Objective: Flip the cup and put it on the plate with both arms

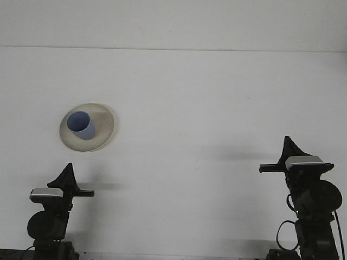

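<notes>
You see a white counter (206,108) that fills almost the whole front view, with a faint line across the far side where it meets the wall. On the left half of it lies a beige plate (103,122), round and shallow. The blue cup (81,125) stands on this plate, a little left of the plate's middle, with its open mouth turned up, so you look down into it. The cup stands upright, and its base rests on the plate.

Your left hand (68,176) is at the bottom left, near the front edge of the counter. It points up as a dark narrow tip above the grey wrist block, and it sits below the plate, well apart from it and from the cup. From this angle you cannot tell if its fingers are apart or together.

Your right hand (287,147) is at the bottom right, a little higher in the picture than the left one. It also shows only as a dark pointed shape above its grey wrist block, with a cable hanging beside the arm. It is far from the plate, and its fingers cannot be judged either. Both hands hold nothing that you can see.
</notes>
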`<move>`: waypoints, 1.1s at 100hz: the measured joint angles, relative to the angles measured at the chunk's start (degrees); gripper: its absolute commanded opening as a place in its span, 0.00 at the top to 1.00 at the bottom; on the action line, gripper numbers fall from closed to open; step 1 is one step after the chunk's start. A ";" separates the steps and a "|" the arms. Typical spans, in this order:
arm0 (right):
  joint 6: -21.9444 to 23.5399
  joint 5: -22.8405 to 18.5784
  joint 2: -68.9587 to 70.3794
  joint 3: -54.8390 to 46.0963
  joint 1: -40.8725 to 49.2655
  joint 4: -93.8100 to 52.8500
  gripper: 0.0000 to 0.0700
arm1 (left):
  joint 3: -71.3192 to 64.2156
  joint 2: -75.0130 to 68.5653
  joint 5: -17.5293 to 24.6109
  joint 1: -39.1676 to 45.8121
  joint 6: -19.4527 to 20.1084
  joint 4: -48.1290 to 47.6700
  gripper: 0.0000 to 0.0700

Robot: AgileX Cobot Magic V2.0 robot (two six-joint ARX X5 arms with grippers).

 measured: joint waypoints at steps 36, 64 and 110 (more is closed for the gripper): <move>-0.02 0.00 0.00 0.00 0.00 0.00 1.00 | 0.00 0.00 0.00 0.00 0.00 0.00 0.98; -0.55 1.03 0.00 0.00 0.02 0.07 1.00 | 0.00 0.00 0.00 0.00 0.00 0.00 0.98; -9.11 -0.07 -23.80 -20.90 0.04 -0.11 1.00 | 0.00 -0.02 0.00 0.00 0.00 0.00 0.98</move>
